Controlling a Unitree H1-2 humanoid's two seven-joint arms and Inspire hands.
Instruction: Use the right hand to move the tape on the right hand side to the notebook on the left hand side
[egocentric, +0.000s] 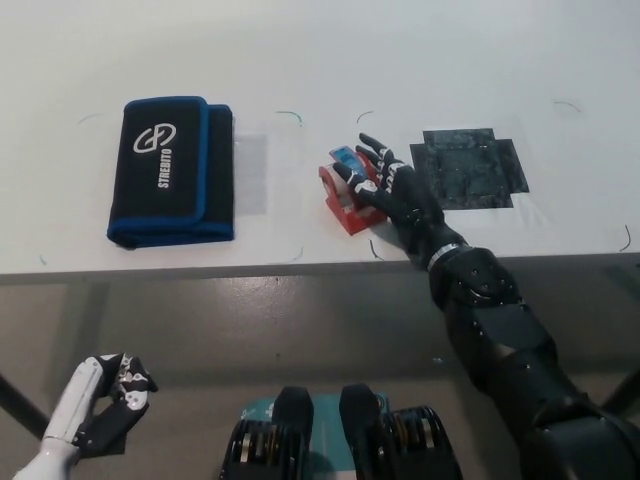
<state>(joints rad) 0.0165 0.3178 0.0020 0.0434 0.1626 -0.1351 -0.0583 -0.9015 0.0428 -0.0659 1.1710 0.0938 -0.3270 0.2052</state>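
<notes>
Low at the far left, off the surface: left hand (105, 400) resting below the edge, fingers curled loosely around nothing, out of the way since the task belongs to the other arm.

On the surface (400, 40), left part: notebook (170, 170), black with blue edging and a white logo, lying flat and closed, top face free, so a ready landing place. Apart from everything else, nothing touching it.

Right of the notebook, across a bare stretch: tape (342, 190), a red dispenser with a blue part at its far end, sitting on the surface near the front edge, roughly midway between the notebook and the dark patch. Not on the notebook yet, so the carry looks about half done.

Pressed against the tape's right side: right hand (392, 192), fingers (366, 160) spread over and around the dispenser, holding it from the right, a grip that seems suited to sliding or dragging leftward. Whether the tape is lifted or riding on the surface: cannot tell.

Further right: dark patch (468, 167), a black marked square on the surface, bare, probably the tape's marked spot.
</notes>
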